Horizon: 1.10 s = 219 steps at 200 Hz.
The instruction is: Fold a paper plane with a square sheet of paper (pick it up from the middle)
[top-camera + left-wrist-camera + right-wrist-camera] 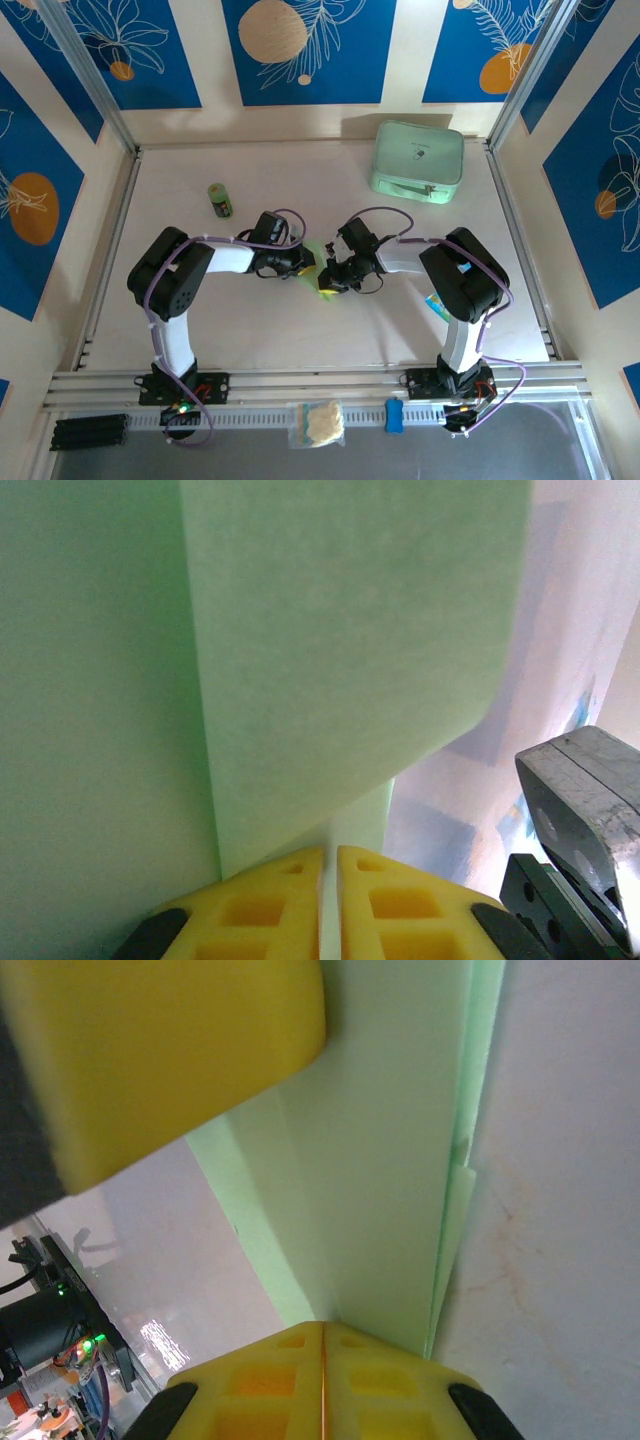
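Along the near rail lie a small clear bag (318, 423) of something pale and a blue block (394, 415). Just past them the two arms rise from their bases and bend inward, meeting over the middle of the bench (250, 330). The left hand (303, 262) has its yellow fingers (270, 900) closed almost together, with a thin edge of the green paper (350, 630) nipped between them. Seen from that wrist, the paper stands up as a broad folded flap with one straight crease. The right hand (335, 272) faces it from the other side and is pressed shut too, its tips pinching the paper's folded layers, with the pale bench top right beside them. The paper sits between the two hands, mid-bench. Farther back on the left stands a small green bottle (220, 200). In the far right corner rests a mint-green case (418, 160).
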### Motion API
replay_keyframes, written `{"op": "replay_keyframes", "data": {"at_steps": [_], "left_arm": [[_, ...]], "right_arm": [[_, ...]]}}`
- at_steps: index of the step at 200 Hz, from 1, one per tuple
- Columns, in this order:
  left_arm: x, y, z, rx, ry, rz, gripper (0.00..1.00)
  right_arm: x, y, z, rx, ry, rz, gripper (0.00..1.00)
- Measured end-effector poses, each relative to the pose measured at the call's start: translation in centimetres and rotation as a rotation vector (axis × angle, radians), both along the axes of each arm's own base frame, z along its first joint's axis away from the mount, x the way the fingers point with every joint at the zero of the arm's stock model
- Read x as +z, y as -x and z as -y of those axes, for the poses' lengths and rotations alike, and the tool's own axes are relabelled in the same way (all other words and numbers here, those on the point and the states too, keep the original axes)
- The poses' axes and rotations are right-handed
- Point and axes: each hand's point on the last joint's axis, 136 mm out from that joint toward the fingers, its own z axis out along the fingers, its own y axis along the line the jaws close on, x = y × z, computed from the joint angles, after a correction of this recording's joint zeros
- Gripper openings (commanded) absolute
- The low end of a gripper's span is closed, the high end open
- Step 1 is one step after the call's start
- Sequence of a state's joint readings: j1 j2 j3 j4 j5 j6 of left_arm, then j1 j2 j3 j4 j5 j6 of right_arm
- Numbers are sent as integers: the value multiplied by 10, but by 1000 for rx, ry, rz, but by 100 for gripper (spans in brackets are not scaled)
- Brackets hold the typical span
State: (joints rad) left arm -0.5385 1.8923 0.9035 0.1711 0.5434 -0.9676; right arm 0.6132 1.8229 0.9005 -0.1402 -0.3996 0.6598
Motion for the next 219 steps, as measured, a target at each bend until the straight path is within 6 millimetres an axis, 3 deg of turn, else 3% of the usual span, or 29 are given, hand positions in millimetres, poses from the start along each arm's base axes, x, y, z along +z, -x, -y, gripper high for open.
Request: {"op": "replay_keyframes", "data": {"at_steps": [54,101,153,219], "left_arm": [[0,0,0,0,-1,-1,14],[0,0,0,0,-1,-1,14],[0,0,0,0,-1,-1,14],[0,0,0,0,-2,-2,14]], "right_arm": [[22,4,3,-4,-28,33,9],[7,18,11,-15,-1,-22,9],[-2,24,8,0,5,-43,9],[-4,24,7,1,4,-47,8]]}}
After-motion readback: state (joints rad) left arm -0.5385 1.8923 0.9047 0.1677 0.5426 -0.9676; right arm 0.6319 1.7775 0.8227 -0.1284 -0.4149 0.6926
